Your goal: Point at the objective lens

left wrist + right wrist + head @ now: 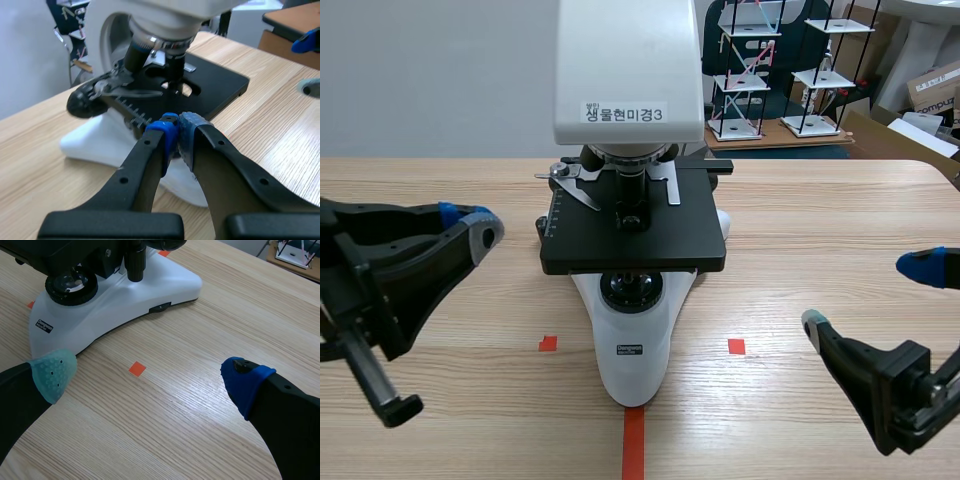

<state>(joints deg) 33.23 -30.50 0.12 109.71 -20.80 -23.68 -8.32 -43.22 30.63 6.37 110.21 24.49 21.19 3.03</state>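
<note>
The left gripper (177, 131) and right gripper (148, 377) are thick and black. Dotted pads (52, 374) tip them, one blue, one grey-green.

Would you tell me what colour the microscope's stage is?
The stage is black; the scene view shows it best.

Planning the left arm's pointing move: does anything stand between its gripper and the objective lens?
Nothing visible does. The shut left gripper sits by the stage edge; the objective lens hangs above the stage with open air between. The metal slide clip lies low, aside.
</note>
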